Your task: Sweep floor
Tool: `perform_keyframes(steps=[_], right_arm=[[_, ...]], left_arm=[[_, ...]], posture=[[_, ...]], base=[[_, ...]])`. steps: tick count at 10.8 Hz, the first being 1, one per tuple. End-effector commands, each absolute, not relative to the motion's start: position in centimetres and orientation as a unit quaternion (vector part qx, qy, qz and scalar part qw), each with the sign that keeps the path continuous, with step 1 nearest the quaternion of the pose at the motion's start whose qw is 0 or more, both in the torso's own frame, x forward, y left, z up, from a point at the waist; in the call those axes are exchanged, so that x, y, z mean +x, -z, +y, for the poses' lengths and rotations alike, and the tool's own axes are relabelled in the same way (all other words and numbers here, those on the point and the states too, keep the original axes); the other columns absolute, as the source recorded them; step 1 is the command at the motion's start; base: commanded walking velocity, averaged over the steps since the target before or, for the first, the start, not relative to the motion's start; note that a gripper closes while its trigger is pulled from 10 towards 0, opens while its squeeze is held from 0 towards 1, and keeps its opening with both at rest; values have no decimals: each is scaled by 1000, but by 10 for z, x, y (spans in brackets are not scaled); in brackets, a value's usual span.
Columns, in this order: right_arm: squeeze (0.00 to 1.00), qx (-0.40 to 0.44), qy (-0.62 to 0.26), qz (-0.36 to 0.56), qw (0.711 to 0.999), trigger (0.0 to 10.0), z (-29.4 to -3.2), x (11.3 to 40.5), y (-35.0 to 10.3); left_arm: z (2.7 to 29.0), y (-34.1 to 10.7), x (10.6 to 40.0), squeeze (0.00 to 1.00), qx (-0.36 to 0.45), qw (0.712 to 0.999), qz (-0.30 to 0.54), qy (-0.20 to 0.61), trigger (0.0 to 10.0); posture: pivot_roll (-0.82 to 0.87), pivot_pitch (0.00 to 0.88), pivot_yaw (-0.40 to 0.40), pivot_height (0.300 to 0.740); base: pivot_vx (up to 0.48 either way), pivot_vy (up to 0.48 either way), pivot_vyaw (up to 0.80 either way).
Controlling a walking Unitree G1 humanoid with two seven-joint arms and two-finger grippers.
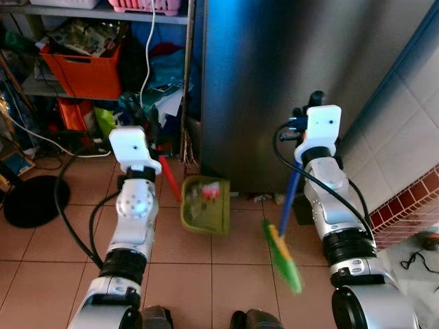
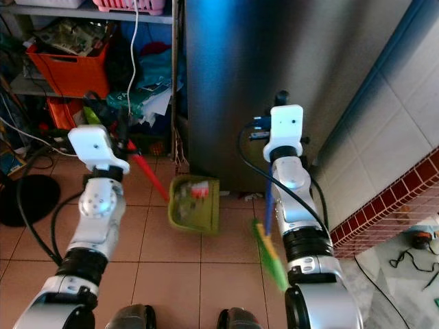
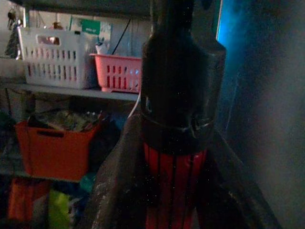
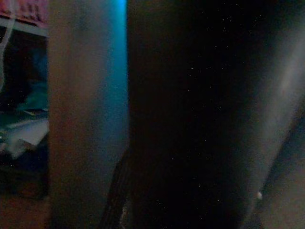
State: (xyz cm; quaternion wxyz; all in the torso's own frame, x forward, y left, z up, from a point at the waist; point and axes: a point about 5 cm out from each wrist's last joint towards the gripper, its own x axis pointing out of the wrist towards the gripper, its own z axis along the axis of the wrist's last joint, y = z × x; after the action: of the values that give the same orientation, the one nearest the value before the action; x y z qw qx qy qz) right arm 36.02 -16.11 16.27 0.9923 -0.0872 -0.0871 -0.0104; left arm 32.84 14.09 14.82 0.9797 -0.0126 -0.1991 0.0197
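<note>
L pincer (image 1: 155,130) pinching red dustpan (image 1: 206,204) handle; R pincer (image 1: 307,104) grip w/ broom (image 1: 282,255) unclear. Risk: tilted pan may spill debris.

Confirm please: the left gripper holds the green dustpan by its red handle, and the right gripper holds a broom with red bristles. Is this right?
One detail is wrong: the broom in the right gripper has green bristles, as the left eye view shows. The left gripper does hold the green dustpan by its red handle.

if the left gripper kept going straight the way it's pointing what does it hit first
Likely the cluttered metal shelf ahead, around the orange crate. The left gripper, closed on the dustpan handle, aims there; depth is unclear.
</note>
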Motion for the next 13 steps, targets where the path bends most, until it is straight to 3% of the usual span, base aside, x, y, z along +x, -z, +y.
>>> perform_keyframes(steps=[1,2,5,7,8,10,13], right_arm=[[0,-119,12,-101,988,10000,-162,364,-172],[0,-99,-69,-104,987,10000,-146,363,-171],[0,-89,-147,-65,983,10000,-129,352,-149],[0,-52,-83,-78,992,10000,-134,350,-146],[0,-32,-11,-80,996,10000,-145,346,-144],[0,-19,53,-64,996,10000,-164,342,-139],[0,-17,66,-53,996,10000,-168,347,-140]], left_arm=[[143,-154,327,0,-9,979,-202,-32,10000],[140,-156,324,0,-41,982,-183,-31,10000],[138,-160,320,0,-85,980,-178,1,10000],[138,-159,314,0,-103,981,-164,1,10000],[136,-158,308,0,-94,983,-158,7,10000],[134,-153,304,0,-86,987,-137,5,10000],[128,-153,298,0,-109,987,-122,10,10000]], posture=[[-18,2,-25,740],[-21,0,-9,740],[-23,0,-22,740],[-25,0,-32,740],[-23,0,-31,740],[-30,1,-39,740],[-41,7,-54,740]], base=[[0,0,0],[0,0,0],[0,0,0],[0,0,0],[0,0,0],[0,0,0],[0,0,-754]])
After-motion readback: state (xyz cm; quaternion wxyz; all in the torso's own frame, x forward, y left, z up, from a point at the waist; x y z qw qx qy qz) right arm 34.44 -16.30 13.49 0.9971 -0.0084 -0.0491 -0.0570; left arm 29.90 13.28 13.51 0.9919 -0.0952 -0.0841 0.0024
